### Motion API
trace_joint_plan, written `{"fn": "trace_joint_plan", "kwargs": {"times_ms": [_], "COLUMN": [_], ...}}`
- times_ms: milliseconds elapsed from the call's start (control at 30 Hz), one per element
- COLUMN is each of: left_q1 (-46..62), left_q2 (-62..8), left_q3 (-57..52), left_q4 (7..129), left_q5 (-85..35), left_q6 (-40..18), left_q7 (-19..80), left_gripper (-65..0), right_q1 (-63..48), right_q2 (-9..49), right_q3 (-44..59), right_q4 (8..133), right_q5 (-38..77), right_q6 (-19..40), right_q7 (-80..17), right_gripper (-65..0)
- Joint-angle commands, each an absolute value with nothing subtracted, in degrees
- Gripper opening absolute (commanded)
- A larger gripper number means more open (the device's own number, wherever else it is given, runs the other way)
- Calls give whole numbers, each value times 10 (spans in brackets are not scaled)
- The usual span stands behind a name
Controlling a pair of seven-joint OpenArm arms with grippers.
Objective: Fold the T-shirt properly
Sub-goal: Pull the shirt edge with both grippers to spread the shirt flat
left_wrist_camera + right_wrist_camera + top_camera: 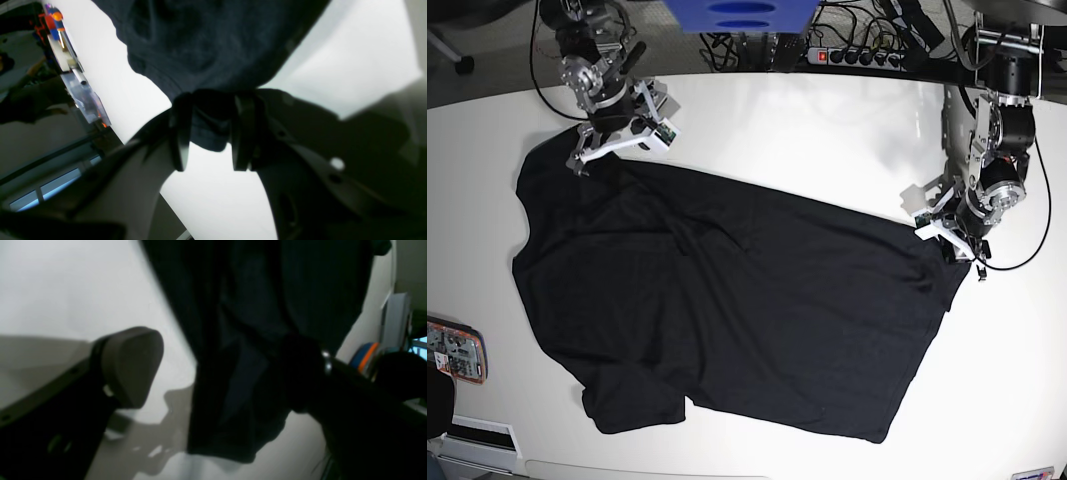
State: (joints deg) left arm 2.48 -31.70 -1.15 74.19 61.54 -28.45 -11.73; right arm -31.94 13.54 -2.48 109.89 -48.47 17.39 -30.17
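The black T-shirt lies spread flat and slightly aslant across the white table. My left gripper is at the shirt's right edge in the base view. In the left wrist view its two dark fingers stand a little apart around a fold of hem, so the left gripper is not yet shut on the T-shirt. My right gripper sits at the shirt's far left corner. In the right wrist view the right gripper stands wide open. A bunch of T-shirt hangs between its fingers, apart from the grey pad.
An orange-edged handheld device lies at the table's left edge. A power strip and cables run behind the far edge, beside a blue object. The near table edge passes just below the shirt's lower hem.
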Motion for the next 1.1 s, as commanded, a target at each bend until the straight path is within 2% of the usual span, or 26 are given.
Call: {"fn": "trace_joint_plan", "kwargs": {"times_ms": [0,67,133,500,700,933,1000,1067], "left_q1": [24,25,25,24,25,25,25,25], "left_q2": [-323,-323,-323,-323,-323,-323,-323,-323], "left_q3": [-7,-4,-7,-25,-27,-27,-27,-27], "left_q4": [742,742,742,743,743,743,743,743], "left_q5": [617,617,617,611,611,611,611,611], "left_q6": [-300,-300,-300,-300,-300,-300,-300,-300], "left_q7": [-116,-116,-116,-116,-116,-116,-116,-116], "left_gripper": [-467,-523,-650,-650,-650,-650,-650,-650], "right_q1": [-317,-317,-317,-315,-318,-323,-322,-322], "right_q2": [138,138,138,140,146,168,181,196], "right_q3": [-24,-25,-25,-22,-27,-29,-45,-63], "right_q4": [1109,1109,1109,1098,1073,1069,1068,1068], "right_q5": [-485,-485,-485,-488,-591,-596,-596,-594], "right_q6": [175,175,175,175,176,186,212,219], "right_q7": [-298,-298,-298,-299,-300,-322,-344,-364], "right_gripper": [-86,-87,-87,-87,-87,-91,-146,-260]}}
